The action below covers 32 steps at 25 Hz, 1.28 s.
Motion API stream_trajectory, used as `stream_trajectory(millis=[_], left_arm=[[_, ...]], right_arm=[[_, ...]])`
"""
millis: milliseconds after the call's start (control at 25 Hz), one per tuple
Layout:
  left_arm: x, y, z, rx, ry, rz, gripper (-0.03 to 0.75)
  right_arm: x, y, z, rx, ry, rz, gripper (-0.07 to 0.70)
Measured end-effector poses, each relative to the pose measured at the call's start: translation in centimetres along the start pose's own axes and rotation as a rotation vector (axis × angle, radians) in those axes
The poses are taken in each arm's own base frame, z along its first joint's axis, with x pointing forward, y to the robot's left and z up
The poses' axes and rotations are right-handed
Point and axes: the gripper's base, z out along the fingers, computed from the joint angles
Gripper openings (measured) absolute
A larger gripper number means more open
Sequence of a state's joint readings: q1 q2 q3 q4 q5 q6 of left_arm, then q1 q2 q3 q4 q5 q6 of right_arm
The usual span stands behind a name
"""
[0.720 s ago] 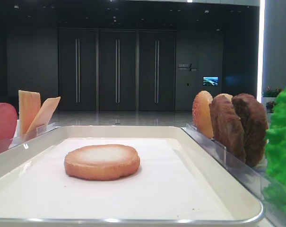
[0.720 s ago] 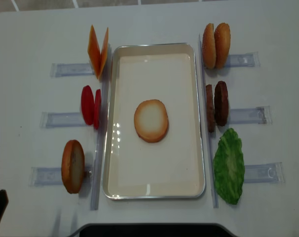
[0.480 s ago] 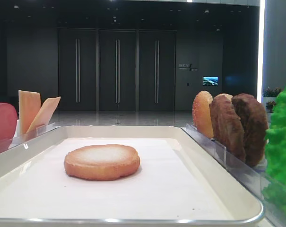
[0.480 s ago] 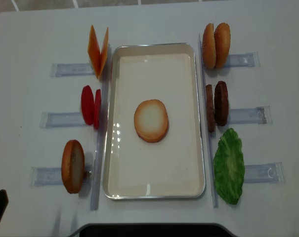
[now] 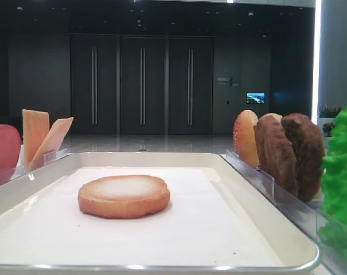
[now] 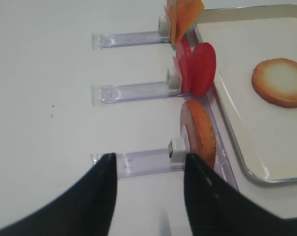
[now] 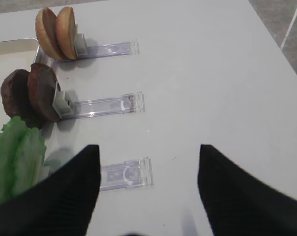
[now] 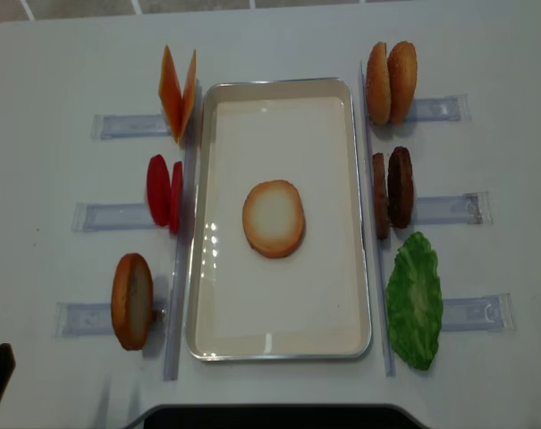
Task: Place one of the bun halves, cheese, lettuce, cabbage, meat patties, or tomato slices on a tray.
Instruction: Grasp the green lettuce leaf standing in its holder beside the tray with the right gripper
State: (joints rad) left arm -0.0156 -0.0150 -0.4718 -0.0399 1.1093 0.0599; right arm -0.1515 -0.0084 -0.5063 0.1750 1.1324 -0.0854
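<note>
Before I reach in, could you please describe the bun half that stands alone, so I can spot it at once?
Start at the big cream tray. Left of its near corner, one bun half stands on edge in a clear holder. Behind it stand red tomato slices, and unlike the paired buns opposite, it stands alone.

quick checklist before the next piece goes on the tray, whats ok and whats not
1. Bun half lying flat, pale face up, mid-tray: ok.
2. Bare liner around it for another piece: ok.
3. Right gripper open and holding nothing: ok.
4. Left gripper open and holding nothing: ok.
5. Lettuce, meat patties, tomato slices and cheese standing in their holders beside the tray: ok.
6. Which piece goes next: cannot tell.
</note>
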Motion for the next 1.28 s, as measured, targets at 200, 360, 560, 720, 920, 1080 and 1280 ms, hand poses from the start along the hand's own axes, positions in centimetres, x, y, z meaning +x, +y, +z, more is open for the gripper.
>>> stream_trajectory(millis=[200,360,560,720,920,1080,1280], left_arm=[[0.0,0.0,0.0,0.0,0.0,0.0,0.345],[0.0,0.0,0.0,0.0,0.0,0.0,0.345],[0.0,0.0,0.0,0.0,0.0,0.0,0.345],[0.0,0.0,0.0,0.0,0.0,0.0,0.345],[0.0,0.0,0.0,0.0,0.0,0.0,0.345],[0.0,0.0,0.0,0.0,0.0,0.0,0.345],[0.0,0.0,0.0,0.001,0.0,-0.001,0.345]], right_arm=[[0.0,0.0,0.0,0.0,0.0,0.0,0.416],[0.0,0.0,0.0,-0.005,-0.002,0.003,0.416],[-1.4,-0.3,2.3,-0.002,0.156,0.068,0.416],[-4.8,-1.2,7.3,0.007,0.438,0.12,0.416],[-8.9,-2.2,13.6,-0.004,0.733,0.134,0.416],[-10.4,-2.2,15.9,-0.015,0.835,0.126,0.412],[-9.9,2.1,16.0,-0.044,0.893,0.008,0.412]])
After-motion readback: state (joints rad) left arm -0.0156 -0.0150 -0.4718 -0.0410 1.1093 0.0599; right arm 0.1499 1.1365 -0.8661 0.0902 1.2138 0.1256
